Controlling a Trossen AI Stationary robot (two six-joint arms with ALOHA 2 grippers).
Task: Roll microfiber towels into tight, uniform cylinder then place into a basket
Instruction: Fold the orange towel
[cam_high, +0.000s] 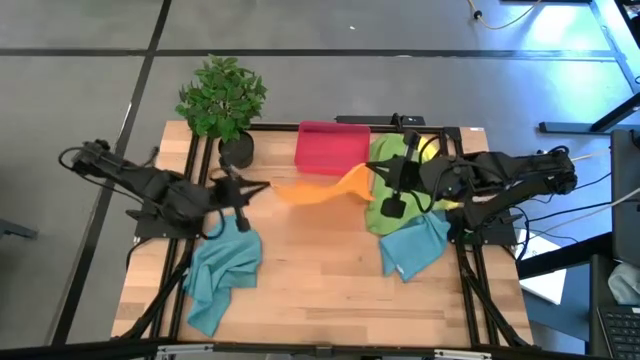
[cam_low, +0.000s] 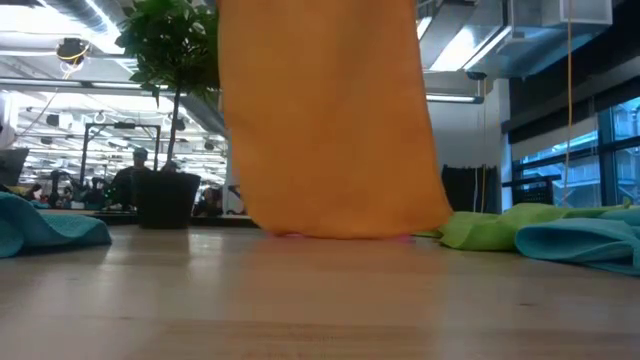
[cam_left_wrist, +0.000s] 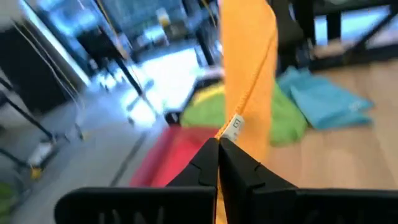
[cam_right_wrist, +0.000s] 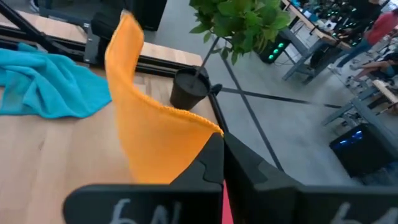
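An orange microfiber towel (cam_high: 315, 188) hangs spread between my two grippers, in front of the red-pink basket (cam_high: 332, 146). My left gripper (cam_high: 264, 187) is shut on the towel's left end and my right gripper (cam_high: 372, 170) on its right end. In the low view the towel (cam_low: 330, 120) hangs as a wide sheet. Its lower edge (cam_low: 330, 232) reaches down to about table level; I cannot tell whether it touches. A green towel (cam_high: 395, 200), a yellow one (cam_high: 430, 150) and a teal one (cam_high: 415, 245) lie at the right. Another teal towel (cam_high: 220, 270) lies at the left. My left gripper (cam_left_wrist: 217, 149) pinches the orange towel's edge between its two shut fingers, right beside a small white label (cam_left_wrist: 234, 126). The fingers come about level from the table's left. The cloth runs away from them toward the other gripper and hangs below. My right gripper (cam_right_wrist: 222, 140) pinches a corner of the orange towel (cam_right_wrist: 208, 129) between its two shut fingers, coming slightly downward from the table's right. From there the top edge curves away toward the left gripper and the sheet hangs below, somewhat slack.
A potted plant (cam_high: 222, 100) in a black pot (cam_high: 237, 150) stands at the far left, beside the basket. Black frame rails (cam_high: 195, 200) run along both sides of the wooden table. Bare wood (cam_high: 320, 280) lies in the near middle.
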